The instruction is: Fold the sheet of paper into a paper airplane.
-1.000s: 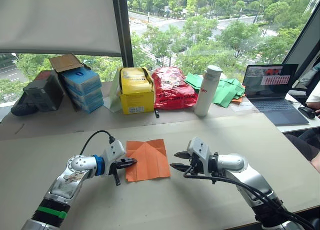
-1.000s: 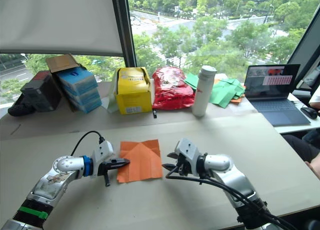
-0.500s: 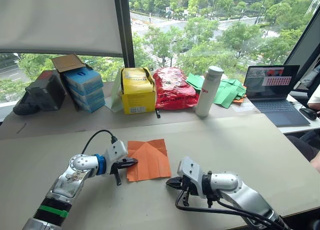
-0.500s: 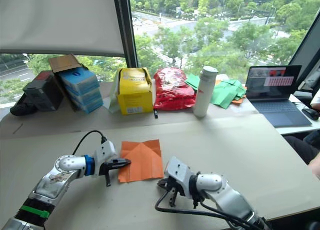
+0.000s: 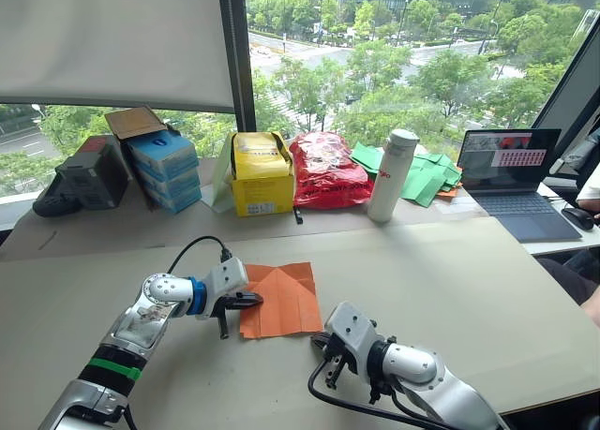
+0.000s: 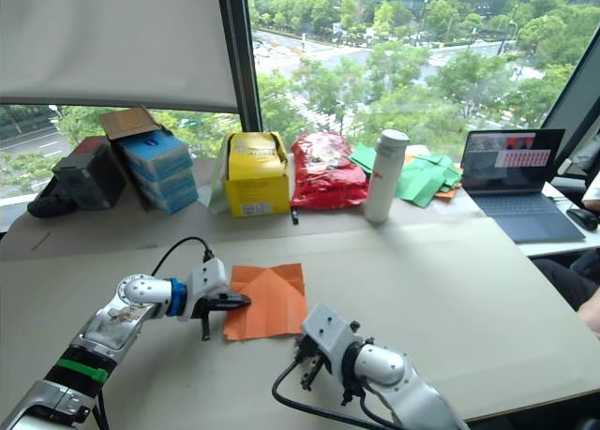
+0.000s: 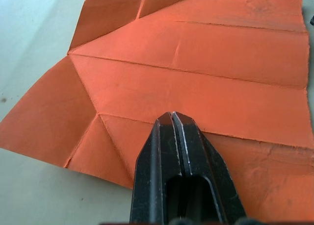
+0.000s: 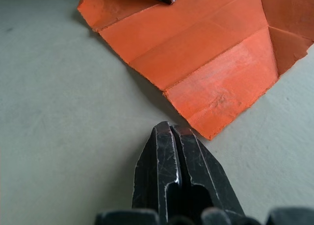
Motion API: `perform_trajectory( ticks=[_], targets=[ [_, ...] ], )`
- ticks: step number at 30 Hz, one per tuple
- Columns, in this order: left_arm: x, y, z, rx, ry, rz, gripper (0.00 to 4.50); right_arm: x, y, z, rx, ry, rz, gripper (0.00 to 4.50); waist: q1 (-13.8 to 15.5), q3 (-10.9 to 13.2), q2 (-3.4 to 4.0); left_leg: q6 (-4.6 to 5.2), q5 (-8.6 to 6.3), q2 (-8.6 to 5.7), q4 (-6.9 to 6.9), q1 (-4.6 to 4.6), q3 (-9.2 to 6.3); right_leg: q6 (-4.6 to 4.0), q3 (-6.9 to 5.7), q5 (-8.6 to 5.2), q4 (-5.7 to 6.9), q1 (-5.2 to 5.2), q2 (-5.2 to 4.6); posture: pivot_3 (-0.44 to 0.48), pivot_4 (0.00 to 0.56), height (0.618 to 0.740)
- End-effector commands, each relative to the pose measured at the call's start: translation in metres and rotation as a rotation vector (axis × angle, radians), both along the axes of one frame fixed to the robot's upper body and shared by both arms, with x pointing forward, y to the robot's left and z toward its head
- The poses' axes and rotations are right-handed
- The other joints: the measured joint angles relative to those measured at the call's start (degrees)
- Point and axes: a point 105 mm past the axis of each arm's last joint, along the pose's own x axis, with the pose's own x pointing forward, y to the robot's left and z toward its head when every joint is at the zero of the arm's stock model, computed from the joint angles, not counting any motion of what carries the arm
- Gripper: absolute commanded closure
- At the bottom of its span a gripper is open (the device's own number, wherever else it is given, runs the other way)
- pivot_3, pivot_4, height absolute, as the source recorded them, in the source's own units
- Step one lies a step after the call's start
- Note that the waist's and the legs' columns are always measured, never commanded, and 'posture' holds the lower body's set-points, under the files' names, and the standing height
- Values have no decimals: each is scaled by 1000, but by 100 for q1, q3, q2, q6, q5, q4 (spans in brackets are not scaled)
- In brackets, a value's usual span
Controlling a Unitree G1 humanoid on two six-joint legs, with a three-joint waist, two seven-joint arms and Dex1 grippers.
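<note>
— Starting nearest: right gripper (image 8: 170, 128)?
— Fingers pressed together, low over the table (image 5: 469, 271), just short of the sheet of paper (image 5: 279, 299).
— Left gripper (image 7: 172, 118)?
— Fingers together, tips on the paper's left edge, mid-table.

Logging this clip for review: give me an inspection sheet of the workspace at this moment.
Surface: pale table, bare around the work area.
Job's things: sheet of paper, orange, lying flat, partly folded to a point with visible creases.
Clutter: along the window edge, blue boxes, yellow box, red bag, white bottle, green paper sheets, laptop.
Grippers: left tool shut, tip over the paper's left edge; right tool shut, just off the paper's near right corner, not touching it.
Cables: black cable looping over the left wrist; another under the right arm.
Surroundings: window with trees outside; a person's arm at the right edge.
</note>
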Motion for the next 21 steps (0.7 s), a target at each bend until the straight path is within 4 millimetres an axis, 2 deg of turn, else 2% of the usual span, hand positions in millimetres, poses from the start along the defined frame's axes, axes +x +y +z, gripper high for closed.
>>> perform_trajectory(
  ticks=[1,7,16,21],
  targets=[
    [-6,2,-24,62,71,-4,4500,13,-10,5,5,-39,-104,4491,5,0,1,0,0,0,0,0,-1,0,0,0,0,0,0,0,150,740],
    [-4,4,-25,66,65,-2,4500,21,-9,11,66,-62,-148,4491,0,0,1,0,0,-2,0,-1,-1,1,-1,-1,0,-1,1,0,150,740],
    [-5,7,-26,65,62,9,4500,35,1,28,259,-95,-221,4491,-15,0,2,2,-1,-1,-1,-1,-3,2,1,-2,0,-3,2,0,150,740],
    [-7,9,-26,66,59,15,4500,45,10,38,365,-108,-198,4491,-31,1,4,1,-1,-1,-2,-1,-3,2,1,-2,1,-4,3,0,150,740]
  ],
)
